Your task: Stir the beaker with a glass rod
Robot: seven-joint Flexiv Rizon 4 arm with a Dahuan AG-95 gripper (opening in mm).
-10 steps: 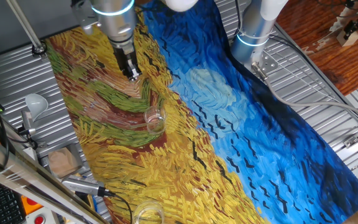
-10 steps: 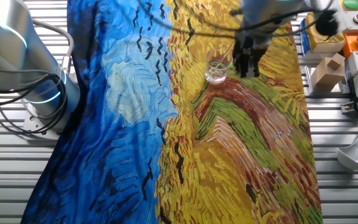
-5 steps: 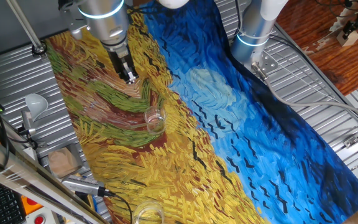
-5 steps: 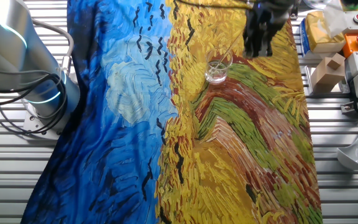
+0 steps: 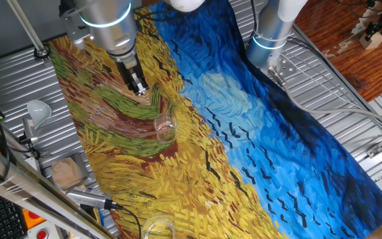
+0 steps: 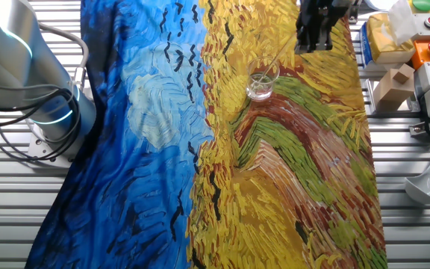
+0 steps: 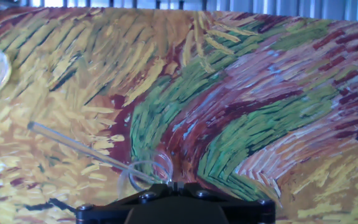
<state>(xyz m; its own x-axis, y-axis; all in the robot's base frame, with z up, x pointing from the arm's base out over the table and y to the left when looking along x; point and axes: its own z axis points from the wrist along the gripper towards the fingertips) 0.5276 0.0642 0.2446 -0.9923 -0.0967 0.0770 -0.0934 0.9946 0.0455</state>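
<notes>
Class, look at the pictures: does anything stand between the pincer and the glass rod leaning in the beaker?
Nothing visible does. The glass rod leans out of the beaker toward the pincer, and only the painted cloth shows below the gap.

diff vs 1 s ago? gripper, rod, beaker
The gripper rose and drew away from the beaker, toward the cloth's far end in that view. It holds nothing; it did not just release the glass rod. The rod leans in the beaker as before. Beaker and cloth unchanged.
</notes>
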